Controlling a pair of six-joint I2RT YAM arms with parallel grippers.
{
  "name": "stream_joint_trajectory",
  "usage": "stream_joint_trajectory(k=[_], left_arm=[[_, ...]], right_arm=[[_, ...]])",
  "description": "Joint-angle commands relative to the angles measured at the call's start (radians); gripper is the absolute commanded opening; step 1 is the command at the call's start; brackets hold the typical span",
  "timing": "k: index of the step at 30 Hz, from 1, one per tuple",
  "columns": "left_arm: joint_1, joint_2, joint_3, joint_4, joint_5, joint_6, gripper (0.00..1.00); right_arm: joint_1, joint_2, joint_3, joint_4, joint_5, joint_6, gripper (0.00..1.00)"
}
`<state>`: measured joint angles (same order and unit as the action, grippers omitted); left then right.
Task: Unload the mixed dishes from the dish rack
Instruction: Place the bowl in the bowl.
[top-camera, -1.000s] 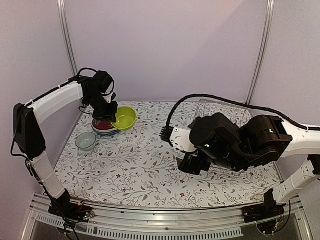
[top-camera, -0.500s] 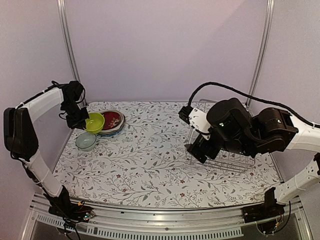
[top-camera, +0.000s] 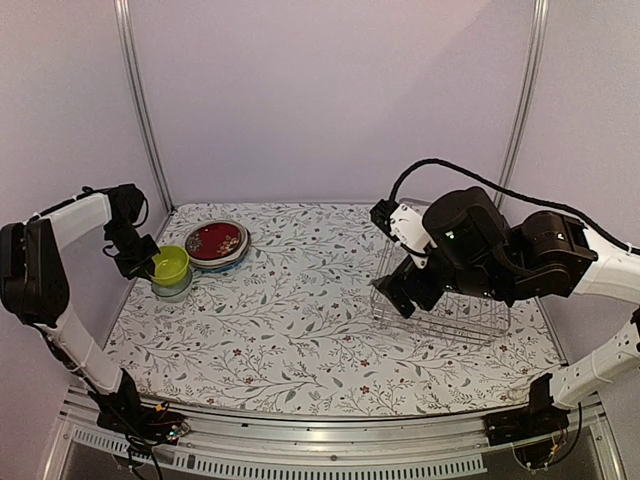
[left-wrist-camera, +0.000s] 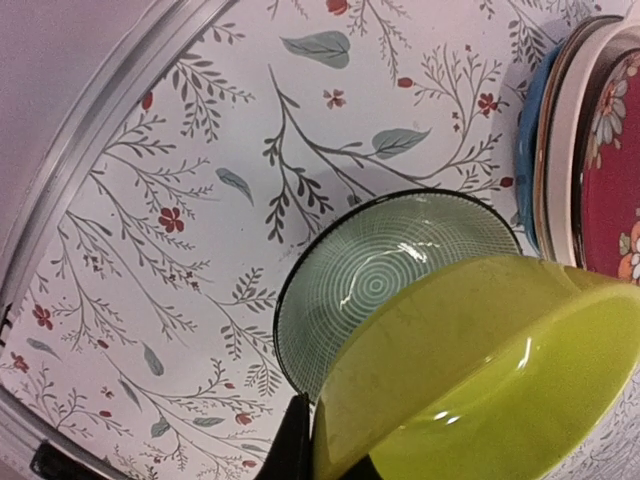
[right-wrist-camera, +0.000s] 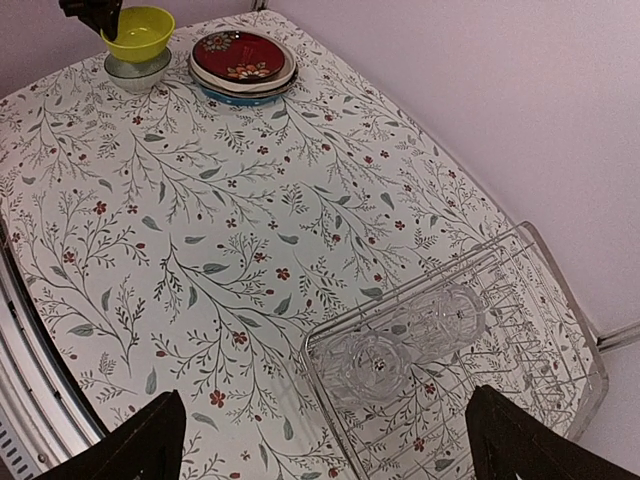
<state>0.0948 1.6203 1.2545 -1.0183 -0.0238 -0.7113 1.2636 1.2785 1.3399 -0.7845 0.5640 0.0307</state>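
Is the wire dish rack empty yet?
Not empty: two clear drinking glasses sit inside the rectangular silver wire dish rack.

- The table (top-camera: 300, 320) has a white cloth on it. The cloth has little green leaves, thin twigs and small red flowers all over.
- A pale purple wall (top-camera: 330, 100) stands at the far side. There is more purple wall on the left and on the right.
- The left pole (top-camera: 142, 100) and the right pole (top-camera: 523, 100) are thin and silver. They go up at the far corners.
- A silver metal rail (top-camera: 330, 440) runs along the near edge of the table.
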Motion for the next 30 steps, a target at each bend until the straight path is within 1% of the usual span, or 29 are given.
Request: stream_joint_trajectory(k=[1,8,21,30], left_arm=[[0.055,0.030,-0.029,0.085,0.100,-0.009,0.00],[0.063,0.048,-0.051,0.108,0.119,-0.011,0.00],[0.066,0.090,-0.074,0.119,0.152,-0.013,0.04],[0.066,0.090,-0.065,0.098,0.140,-0.009,0.12]], right_arm=[[-0.025,-0.019,-0.011,0.008,-0.039,0.038,0.99],[-0.083,-0.034,-0.014,0.000,-0.088,0.066,0.99],[-0.096,-0.046,-0.016,-0.003,-0.098,0.061,0.99],[-0.099,-0.047,-0.016,-0.007,-0.106,0.057,0.99]])
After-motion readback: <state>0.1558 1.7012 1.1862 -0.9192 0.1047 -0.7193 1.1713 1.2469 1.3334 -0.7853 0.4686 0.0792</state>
